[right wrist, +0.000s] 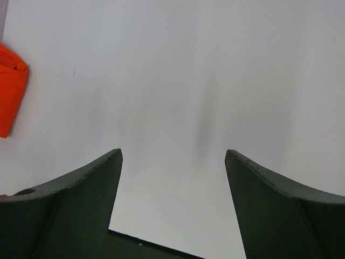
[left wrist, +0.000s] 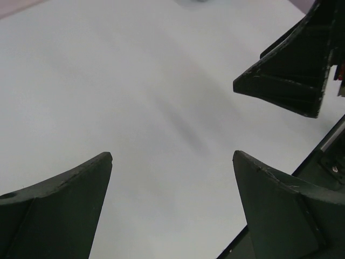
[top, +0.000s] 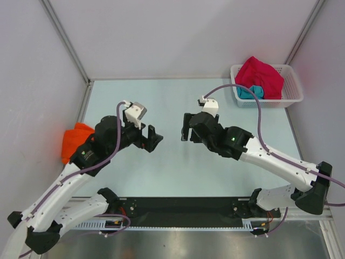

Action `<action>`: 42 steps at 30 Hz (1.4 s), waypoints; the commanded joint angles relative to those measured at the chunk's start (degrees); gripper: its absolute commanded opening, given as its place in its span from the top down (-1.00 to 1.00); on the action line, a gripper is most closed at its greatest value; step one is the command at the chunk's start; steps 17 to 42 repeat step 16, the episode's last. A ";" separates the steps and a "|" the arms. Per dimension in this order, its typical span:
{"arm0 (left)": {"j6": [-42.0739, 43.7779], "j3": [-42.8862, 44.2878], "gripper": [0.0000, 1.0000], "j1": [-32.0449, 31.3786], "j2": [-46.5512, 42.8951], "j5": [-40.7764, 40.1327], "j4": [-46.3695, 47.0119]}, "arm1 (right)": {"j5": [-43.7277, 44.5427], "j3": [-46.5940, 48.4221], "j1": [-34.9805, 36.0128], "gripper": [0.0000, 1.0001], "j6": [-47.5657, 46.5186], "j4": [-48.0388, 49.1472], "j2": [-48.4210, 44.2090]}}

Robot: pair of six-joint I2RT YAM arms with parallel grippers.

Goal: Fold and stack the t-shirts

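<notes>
A folded bright orange t-shirt (top: pixel 75 140) lies at the table's left edge, partly hidden by my left arm; its corner shows in the right wrist view (right wrist: pixel 11 91). A crimson-pink t-shirt (top: pixel 262 75) and a teal one (top: pixel 251 92) lie bunched in the white basket (top: pixel 292 94) at the back right. My left gripper (top: pixel 154 138) and right gripper (top: pixel 186 128) face each other over the bare middle of the table, both open and empty. In the left wrist view my left gripper (left wrist: pixel 172 162) frames only table, with the right gripper's fingers (left wrist: pixel 291 81) at the upper right. My right gripper (right wrist: pixel 173 156) holds nothing.
Pale walls and metal frame posts (top: pixel 67 40) enclose the table on the left, back and right. A black mounting rail (top: pixel 183 208) runs along the near edge between the arm bases. Purple cables (top: pixel 257 116) loop over both arms.
</notes>
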 commanded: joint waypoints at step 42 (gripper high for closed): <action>-1.98 -4.51 -0.99 -0.35 -7.81 -6.91 7.69 | 7.96 2.32 0.49 -0.61 2.83 -3.28 3.04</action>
